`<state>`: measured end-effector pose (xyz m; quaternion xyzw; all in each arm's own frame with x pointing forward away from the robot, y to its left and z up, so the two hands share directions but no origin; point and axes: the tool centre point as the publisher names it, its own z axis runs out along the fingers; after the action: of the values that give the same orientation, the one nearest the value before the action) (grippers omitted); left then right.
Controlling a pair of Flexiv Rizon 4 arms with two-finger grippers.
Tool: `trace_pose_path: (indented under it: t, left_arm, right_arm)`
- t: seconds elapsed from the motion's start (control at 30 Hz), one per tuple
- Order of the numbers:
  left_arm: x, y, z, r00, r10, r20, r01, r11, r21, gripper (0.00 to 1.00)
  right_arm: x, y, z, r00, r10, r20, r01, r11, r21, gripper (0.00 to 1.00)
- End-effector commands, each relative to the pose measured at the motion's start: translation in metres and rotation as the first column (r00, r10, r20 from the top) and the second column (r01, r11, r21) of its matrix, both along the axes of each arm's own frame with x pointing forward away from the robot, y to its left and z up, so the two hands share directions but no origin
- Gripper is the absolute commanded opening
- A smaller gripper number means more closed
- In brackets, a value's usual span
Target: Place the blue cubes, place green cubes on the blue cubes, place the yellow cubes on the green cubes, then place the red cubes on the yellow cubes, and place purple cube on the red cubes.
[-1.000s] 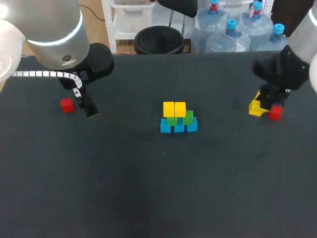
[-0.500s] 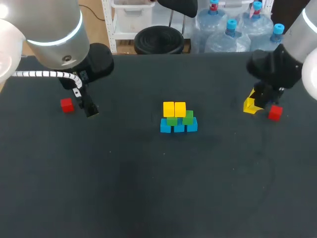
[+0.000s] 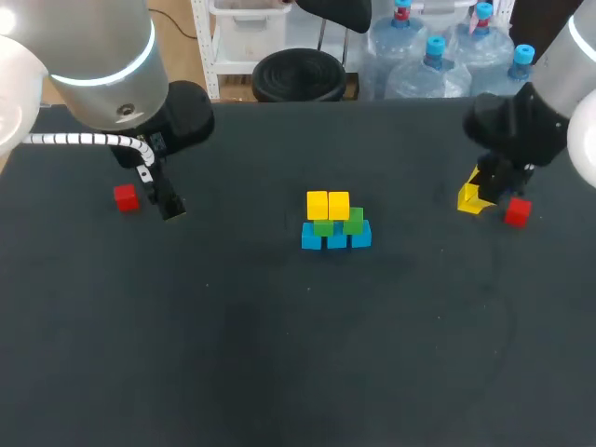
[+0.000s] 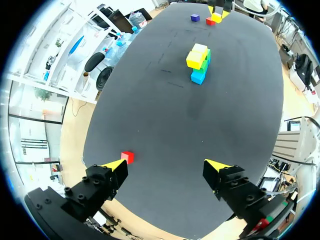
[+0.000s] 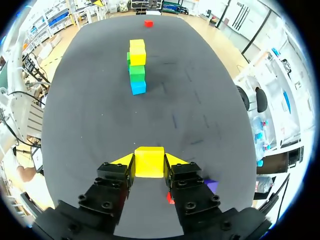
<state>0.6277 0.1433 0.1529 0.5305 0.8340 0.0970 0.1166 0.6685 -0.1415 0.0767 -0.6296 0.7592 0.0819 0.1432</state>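
At the middle of the table point(image 3: 279, 372) stands the stack point(image 3: 335, 223), and everything else is placed from it. A row of blue cubes point(image 3: 336, 239) lies on the dark surface, with green cubes point(image 3: 353, 221) on top of them. Two yellow cubes point(image 3: 327, 204) sit side by side on the green layer, toward the stack's left end. The green cube at the right end shows its top face.

The stack's long axis runs across the table, from one arm's side to the other. In the right wrist view the stack point(image 5: 136, 62) lines up end-on, pointing straight away from the fingers. The left wrist view shows the stack point(image 4: 199, 62) end-on as well.

Well to the right of the stack, the right gripper point(image 5: 149, 161) is clamped on a spare yellow cube point(image 5: 149, 162). Its two fingers press the cube's opposite sides, and the cube sits square between them. In the head view this spare yellow cube point(image 3: 470, 197) hangs under the right arm. It does not touch the table.

The right red cube point(image 3: 517, 212) lies just beside the spare yellow cube, on the side away from the stack. A purple cube point(image 5: 212, 186) lies close by it and is hidden by the arm in the head view.

Well to the left of the stack, the left gripper point(image 4: 165, 170) has its fingers wide apart with only table between them. The left red cube point(image 3: 125, 197) lies near it, on the side farther from the stack.
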Motion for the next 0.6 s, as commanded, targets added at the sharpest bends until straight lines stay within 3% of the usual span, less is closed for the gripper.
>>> trace_pose_path:
  t: [0.03,0.27,0.6]
  left_arm:
    - [0.0,0.001,0.0,1.0,-0.003,-0.001,0.003,1.0,-0.003,1.0]
    - [0.0,0.001,0.0,1.0,-0.003,-0.001,0.003,1.0,-0.003,1.0]
    - [0.0,0.001,0.0,1.0,-0.003,-0.001,0.003,1.0,-0.003,1.0]
  right_arm:
    - [-0.001,0.0,0.0,1.0,-0.001,0.001,0.001,1.0,0.001,0.0]
    - [0.005,0.01,0.003,0.998,0.057,-0.007,-0.057,0.998,-0.003,0.0]
    - [0.013,0.046,0.019,0.954,0.292,-0.067,-0.294,0.955,-0.023,0.0]
